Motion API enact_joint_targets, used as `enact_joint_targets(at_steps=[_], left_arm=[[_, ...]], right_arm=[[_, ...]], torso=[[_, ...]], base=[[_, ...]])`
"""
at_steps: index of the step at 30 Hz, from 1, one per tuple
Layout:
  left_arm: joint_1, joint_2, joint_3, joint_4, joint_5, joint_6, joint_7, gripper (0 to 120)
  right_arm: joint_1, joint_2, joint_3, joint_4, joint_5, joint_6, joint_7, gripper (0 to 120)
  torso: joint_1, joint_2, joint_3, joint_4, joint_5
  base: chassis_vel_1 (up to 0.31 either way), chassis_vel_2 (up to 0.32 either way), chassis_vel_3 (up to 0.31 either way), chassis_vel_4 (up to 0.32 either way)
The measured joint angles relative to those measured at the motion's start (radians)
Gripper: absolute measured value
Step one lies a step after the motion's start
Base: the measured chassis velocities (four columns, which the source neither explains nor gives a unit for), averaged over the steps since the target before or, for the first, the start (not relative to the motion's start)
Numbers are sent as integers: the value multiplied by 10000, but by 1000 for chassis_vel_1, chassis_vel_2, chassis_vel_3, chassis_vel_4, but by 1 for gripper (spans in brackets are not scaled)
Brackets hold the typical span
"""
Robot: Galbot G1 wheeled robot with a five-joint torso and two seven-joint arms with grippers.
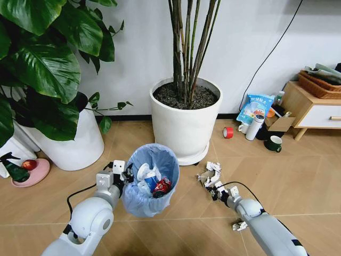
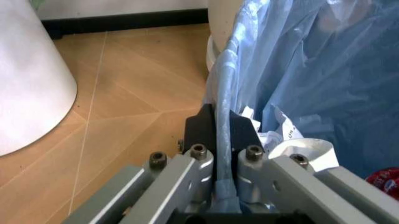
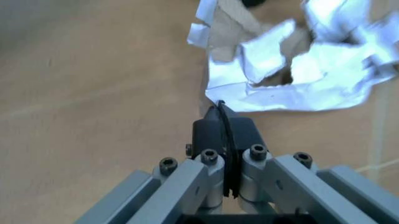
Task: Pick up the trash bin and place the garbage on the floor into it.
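Left tool (image 2: 223,123): clamped tight on the rim of the trash bin (image 1: 151,181), pads pressed together with the blue bag liner pinched between them.
Trash bin: held at the left tool, extending away from it toward the right arm; standing on the floor (image 1: 298,176) just in front of the tall white plant pot (image 1: 186,120).
Bin contents: past the left tool's fingertips, inside the liner, white paper scraps (image 2: 293,140), a white disc, a blue-white can (image 1: 151,181) and a red can (image 1: 162,186).
Right tool (image 3: 223,122): low over the floor, pads pressed fully together, nothing visibly gripped; tip just short of the crumpled white paper.
Crumpled paper (image 3: 293,79): lying on the floor directly ahead of the right tool's tip, close, contact uncertain.
Small scrap (image 1: 239,226): on the floor beside the right forearm, behind the right tool.
Farther out: second white pot (image 1: 74,144) with broad green leaves beyond the left tool; red tape roll (image 1: 228,132), white bottle (image 1: 254,127) and dark green mug (image 1: 274,143) well beyond the right tool, near a wooden cabinet (image 1: 314,109).
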Motion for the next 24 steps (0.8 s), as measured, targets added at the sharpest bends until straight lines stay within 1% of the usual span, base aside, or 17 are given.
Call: enact_joint_targets(at_steps=[1, 2, 6, 7, 9, 10, 11, 13, 14, 16, 18, 19, 22, 24], left_arm=[[-1, 14, 0, -6, -2, 0, 10, 0], [-1, 14, 0, -6, -2, 0, 10, 0], [-95, 92, 68, 16, -63, -2, 32, 0], [-95, 92, 68, 16, -63, -2, 32, 0], [-146, 137, 132, 58, -98, -2, 35, 0], [-146, 137, 132, 58, -98, -2, 35, 0], [-171, 170, 171, 103, -146, -2, 36, 0], [-200, 206, 203, 164, -182, -2, 44, 0], [-200, 206, 203, 164, -182, -2, 44, 0], [-230, 272, 236, 211, -265, 2, 47, 0], [-235, 341, 253, 226, -313, 11, 50, 0], [-235, 341, 253, 226, -313, 11, 50, 0], [-220, 433, 254, 226, -349, 24, 51, 0], [-207, 447, 254, 224, -351, 28, 48, 0]], right_arm=[[-151, -90, 129, 357, 102, -10, 114, 0], [-151, -90, 129, 357, 102, -10, 114, 0], [-854, -625, 576, 2333, 803, -175, 626, 0], [-854, -625, 576, 2333, 803, -175, 626, 0], [-1231, -888, 762, 3277, 1146, -302, 890, 0], [-1231, -888, 762, 3277, 1146, -302, 890, 0], [-1508, -1055, 906, 3945, 1358, -399, 1071, 0], [-1850, -1212, 1131, 4793, 1625, -537, 1293, 0], [-1850, -1212, 1131, 4793, 1625, -537, 1293, 0], [-2343, -1377, 1459, 5951, 1912, -747, 1548, 0], [-2717, -1486, 1705, 6764, 2000, -839, 1652, 0], [-2717, -1486, 1705, 6764, 2000, -839, 1652, 0], [-3167, -1621, 1944, 7727, 2100, -980, 1745, 0], [-3207, -1631, 1963, 7829, 2106, -1012, 1758, 0]], torso=[[0, 0, 0, 0, 1], [0, 0, 0, 0, 1], [0, 1, -1, 0, -2], [0, 1, -1, 0, -2], [0, 1, -1, 0, -1], [0, 1, -1, 0, -1], [-1, 1, -1, -1, 1], [0, 1, -1, 0, -2], [0, 1, -1, 0, -2], [-1, 1, -1, 0, -3], [0, 2, -1, 0, -3], [0, 2, -1, 0, -3], [-1, 2, -1, 0, -3], [-1, 2, -1, -1, -2]], base=[[0, 0, 0, 0], [0, 0, 0, 0], [0, 0, 0, 0], [0, 0, 0, 0], [0, 0, 0, 0], [0, 0, 0, 0], [0, 0, 0, 0], [0, 0, 0, 0], [0, 0, 0, 0], [0, 0, 0, 0], [0, 0, 0, 0], [0, 0, 0, 0], [0, 0, 0, 0], [0, 0, 0, 0]])
